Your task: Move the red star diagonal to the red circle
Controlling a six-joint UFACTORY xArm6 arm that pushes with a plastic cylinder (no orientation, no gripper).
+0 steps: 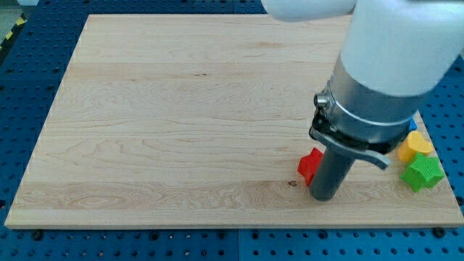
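A red star point(310, 164) lies on the wooden board point(181, 116) near the view's bottom right; its right part is hidden by my arm. My tip point(322, 196) rests on the board right next to the star, at its lower right. I see no red circle; it may be hidden behind the arm.
A yellow block point(414, 147), a green star point(423, 174) and the corner of a blue block point(412, 124) sit at the board's right edge, right of the arm. The large white and grey arm body point(384, 65) covers the view's upper right. Blue perforated table surrounds the board.
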